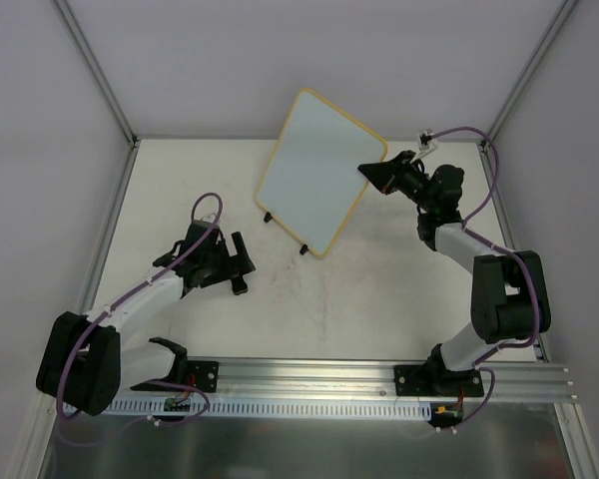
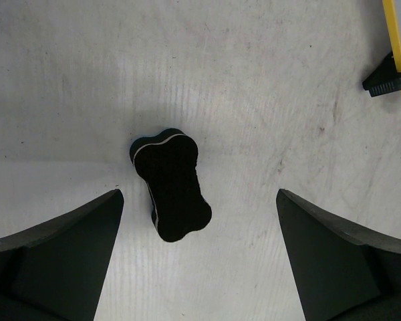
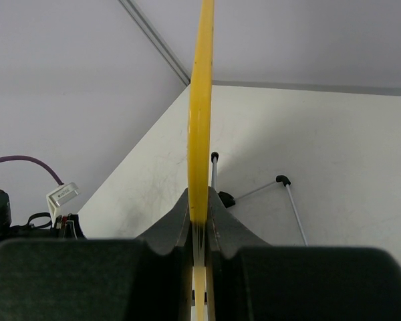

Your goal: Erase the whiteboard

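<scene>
Right tool (image 1: 374, 172) clamped on the right-hand edge of the rectangular white whiteboard with rounded corners and thin yellow-orange frame (image 1: 319, 175). The board is held propped at the far middle of the white desk (image 1: 359, 299), and its two small black feet (image 1: 268, 217) point toward the near side. The right wrist view shows the frame edge-on, pinched between both fingers. The board's face looks blank from above, though faint marks could not be made out at this angle. Left tool (image 1: 242, 264), fingers wide apart and holding nothing, hangs directly over a black, bone-shaped eraser block (image 2: 172, 184) lying flat on the desk. Step in hand, as judged: fetching the eraser, wiping not yet begun. The next move calls for a straight descent, closing across the block's narrow waist, then lifting it to the steadied board.
</scene>
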